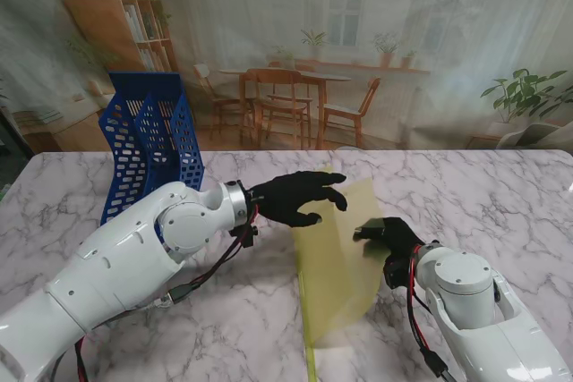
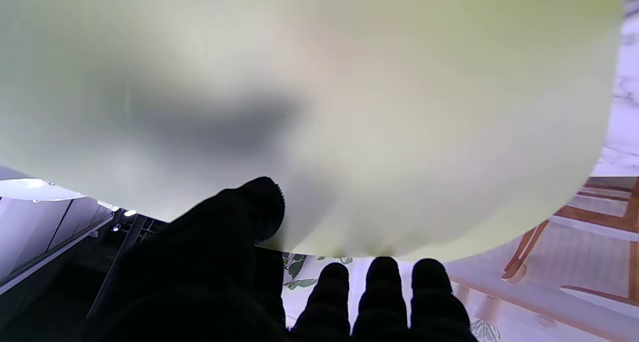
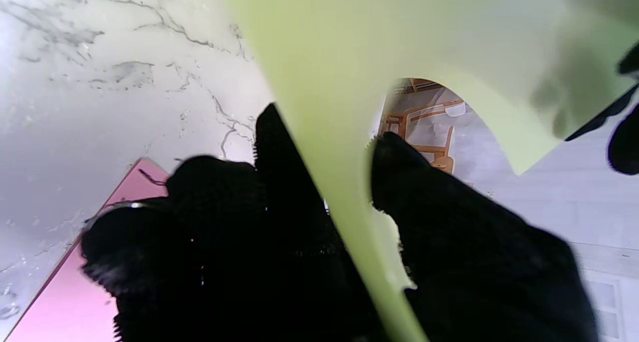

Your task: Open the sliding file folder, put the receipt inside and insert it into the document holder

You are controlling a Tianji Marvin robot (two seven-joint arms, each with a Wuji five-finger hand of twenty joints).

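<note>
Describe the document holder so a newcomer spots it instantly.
On the marble table, look to the far left corner, beyond the left hand. The document holder stands there: a blue, perforated plastic rack, the only blue thing.

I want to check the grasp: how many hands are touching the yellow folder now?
1. The right hand pinches the yellow folder at its right edge, and the left hand is still open around its far, raised edge.
</note>
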